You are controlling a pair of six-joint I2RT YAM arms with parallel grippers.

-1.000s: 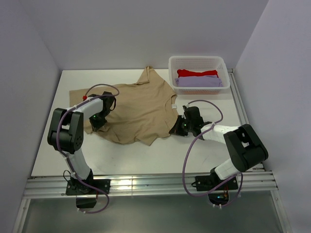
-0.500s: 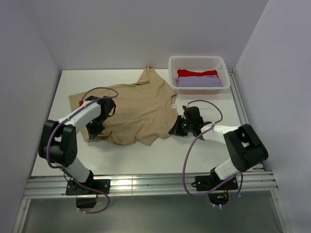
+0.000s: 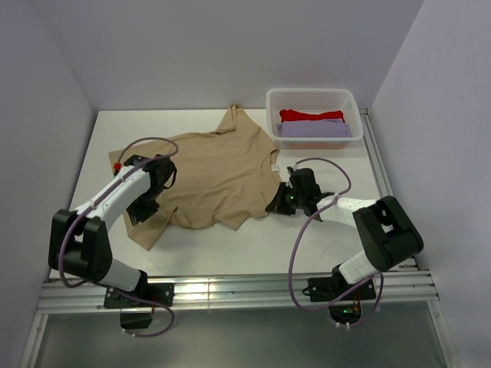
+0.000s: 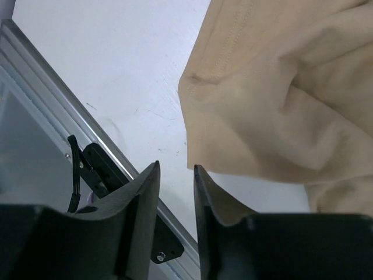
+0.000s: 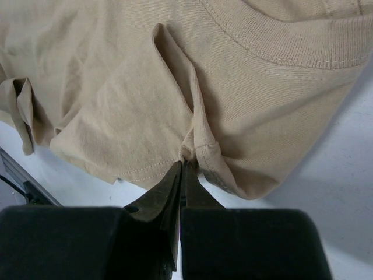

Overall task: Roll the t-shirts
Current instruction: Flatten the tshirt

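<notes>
The tan t-shirt [image 3: 222, 169] lies spread on the white table, with its small white label [image 3: 273, 165] on the right side. My left gripper [image 3: 140, 208] is over the shirt's near-left corner. In the left wrist view its jaws [image 4: 175, 166] stand a little apart with only bare table between them, and the shirt's edge [image 4: 262, 116] lies just past the tips. My right gripper [image 3: 278, 205] is shut on a pinched fold of the shirt's shoulder [image 5: 195, 149] at its right edge. The red t-shirt [image 3: 311, 115] and the lavender t-shirt [image 3: 313, 129] lie folded in the basket.
A white plastic basket [image 3: 312, 96] stands at the far right corner. An aluminium rail [image 3: 230, 290] runs along the table's near edge and shows in the left wrist view [image 4: 52, 93]. White walls close in the left, back and right sides.
My left gripper has moved toward the near left, drawing the shirt's lower left corner out toward the front. My right gripper has stayed where it was, holding the shoulder.
</notes>
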